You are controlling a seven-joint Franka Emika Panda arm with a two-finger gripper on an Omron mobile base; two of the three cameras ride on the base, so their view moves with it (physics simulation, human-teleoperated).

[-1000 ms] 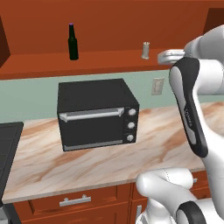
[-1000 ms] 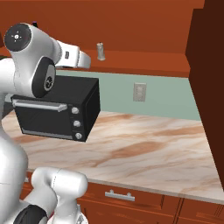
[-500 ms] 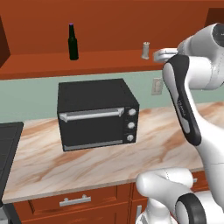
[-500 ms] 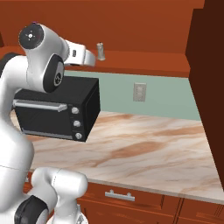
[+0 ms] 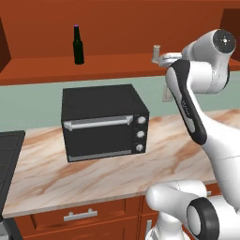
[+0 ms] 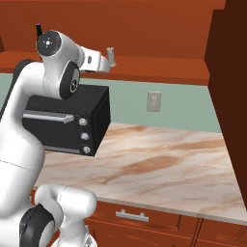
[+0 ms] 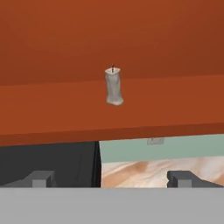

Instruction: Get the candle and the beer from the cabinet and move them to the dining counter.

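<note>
- Gripper (image 7: 112,178) in the hand view has its two dark finger tips spread wide with nothing between them. The small pale grey-white stubby candle (image 7: 113,86) stands upright on the reddish-brown wooden cabinet shelf (image 7: 52,109), straight ahead of the gripper and higher in the frame, centred between the finger tips. Its long axis is vertical. The coming move, as I judge it, is a reach forward as the hand lowers and levels out.
- Left base view: the gripper (image 5: 158,60) reaches toward the shelf just beside the candle (image 5: 156,52), apart from it as far as I can tell. The slim dark green glass beer bottle (image 5: 78,45) stands upright well apart to the left on the same cabinet shelf (image 5: 112,65), above a black toaster oven (image 5: 103,121) on the marbled beige tabletop (image 5: 93,173).
- Right base view: the gripper (image 6: 105,62) sits just short of the candle (image 6: 111,55), whose base it partly hides.
</note>
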